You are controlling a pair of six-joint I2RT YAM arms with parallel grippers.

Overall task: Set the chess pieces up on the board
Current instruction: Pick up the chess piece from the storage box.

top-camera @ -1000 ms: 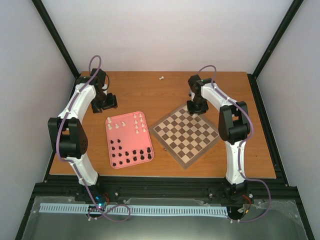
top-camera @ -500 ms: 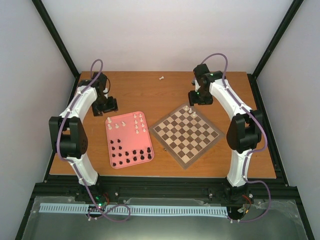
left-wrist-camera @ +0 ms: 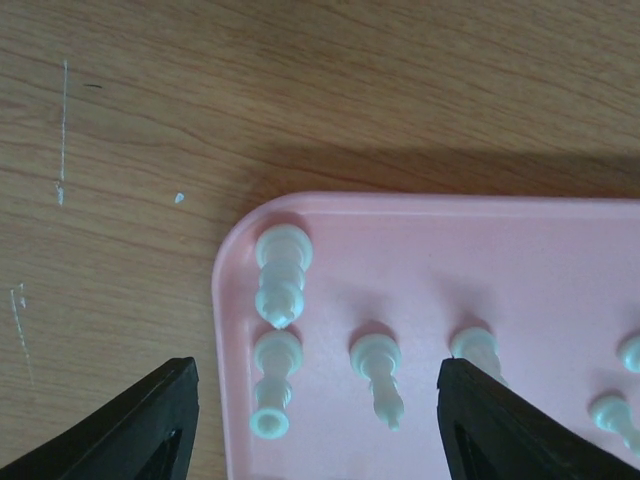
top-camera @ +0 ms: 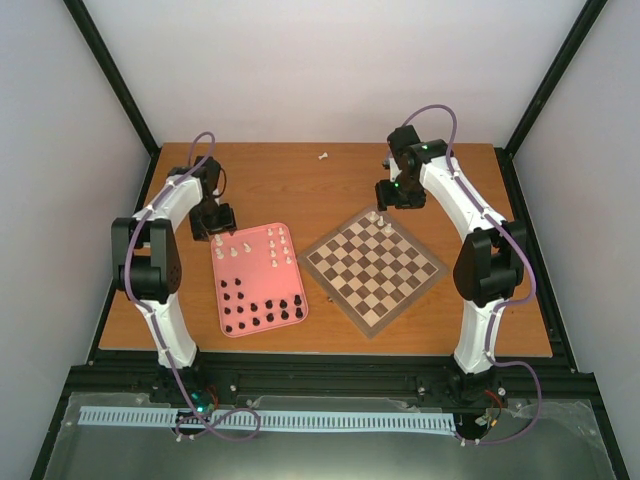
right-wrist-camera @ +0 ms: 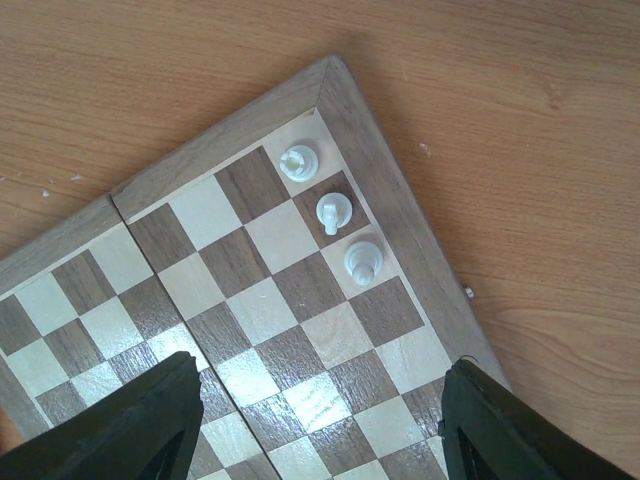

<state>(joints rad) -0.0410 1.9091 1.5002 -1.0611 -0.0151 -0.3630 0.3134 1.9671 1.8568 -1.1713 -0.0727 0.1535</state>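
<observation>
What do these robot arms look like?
The left arm and right arm are smooth white shells with chunky black joints; a thin purple cable loops along each. The left hand and right hand are black, each with two wedge-shaped fingers. A green light glows on the right arm.

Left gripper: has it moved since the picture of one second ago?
Yes. The left gripper has moved toward the arms' bases and slightly right, and now hangs over the far left corner of the pink tray.
</observation>
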